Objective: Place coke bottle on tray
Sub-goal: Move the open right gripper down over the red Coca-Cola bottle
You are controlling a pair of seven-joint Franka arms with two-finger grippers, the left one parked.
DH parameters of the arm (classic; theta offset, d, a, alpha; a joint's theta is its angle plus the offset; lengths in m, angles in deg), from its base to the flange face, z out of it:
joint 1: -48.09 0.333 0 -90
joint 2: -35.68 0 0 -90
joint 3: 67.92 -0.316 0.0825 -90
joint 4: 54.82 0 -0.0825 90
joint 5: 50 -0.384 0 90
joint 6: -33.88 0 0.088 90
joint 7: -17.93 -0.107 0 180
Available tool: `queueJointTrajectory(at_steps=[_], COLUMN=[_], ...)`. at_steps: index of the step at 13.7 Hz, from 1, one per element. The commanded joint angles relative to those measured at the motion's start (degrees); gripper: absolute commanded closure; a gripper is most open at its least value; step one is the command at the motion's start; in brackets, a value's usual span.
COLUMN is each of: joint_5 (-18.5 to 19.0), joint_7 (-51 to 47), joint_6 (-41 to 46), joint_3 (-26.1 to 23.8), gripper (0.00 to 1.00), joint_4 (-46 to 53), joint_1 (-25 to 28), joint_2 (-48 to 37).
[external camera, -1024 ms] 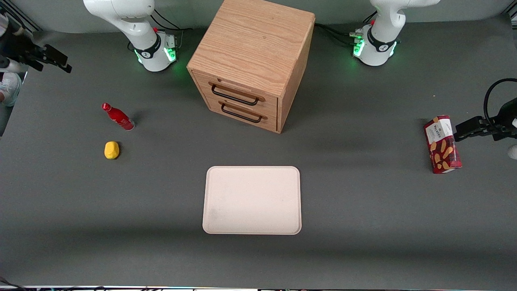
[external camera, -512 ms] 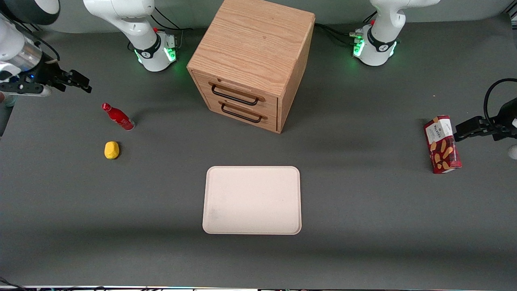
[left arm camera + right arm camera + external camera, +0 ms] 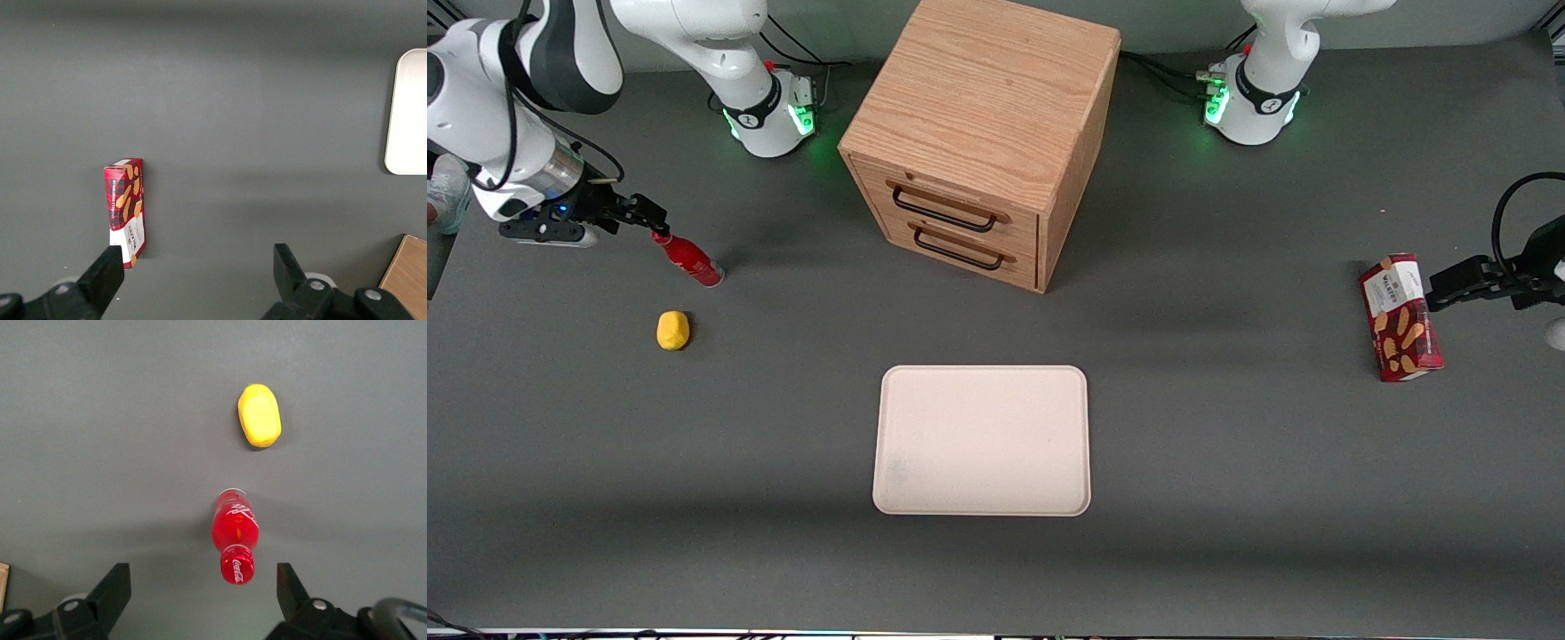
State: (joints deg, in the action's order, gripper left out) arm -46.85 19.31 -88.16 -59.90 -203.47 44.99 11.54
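Coke bottle (image 3: 689, 258), the small slim all-red one with a red cap and faint white lettering, stood upright on the dark grey table (image 3: 1227, 498) toward my end of it, untouched. What I judged most likely to go wrong was a topple: tall, narrow and light on a small base, it would tip if one finger clipped the cap as I came down, and then roll toward the small yellow rounded lump (image 3: 673, 330) that sat nearer the front camera. A grip only on the tapering neck might also have let it slip during the long carry. My claw (image 3: 633, 216) hung above the table just beside the cap, its fingers spread apart and holding nothing; from my wrist the bottle (image 3: 235, 535) showed between the two fingertips, cap uppermost. Well away, in front of the oak two-drawer cabinet (image 3: 983, 142), lay the large flat cream-pink rectangular tray (image 3: 983, 442), bare.
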Motion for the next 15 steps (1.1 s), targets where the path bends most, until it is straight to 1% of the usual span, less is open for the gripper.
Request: queueJointTrajectory(at_steps=[1,6,8,11,13,15], joint_5=[0.9,1.0,1.2,2.6,2.6,2.6], joint_7=[0.4,0.7,0.8,0.8,0.8,0.7], joint_6=[-5.0,-10.2,-10.4,-10.4,-10.3,-9.8], joint_3=[1.3,2.8,3.1,3.1,3.1,3.1], gripper=[0.03,0.04,0.04,0.05,0.11,0.19], joint_4=[-3.3,-5.9,-5.9,-5.9,-5.9,-5.9], joint_1=[0.4,0.3,0.3,0.0,0.0,0.0], joint_2=[0.9,4.1,4.5,5.1,5.2,5.2])
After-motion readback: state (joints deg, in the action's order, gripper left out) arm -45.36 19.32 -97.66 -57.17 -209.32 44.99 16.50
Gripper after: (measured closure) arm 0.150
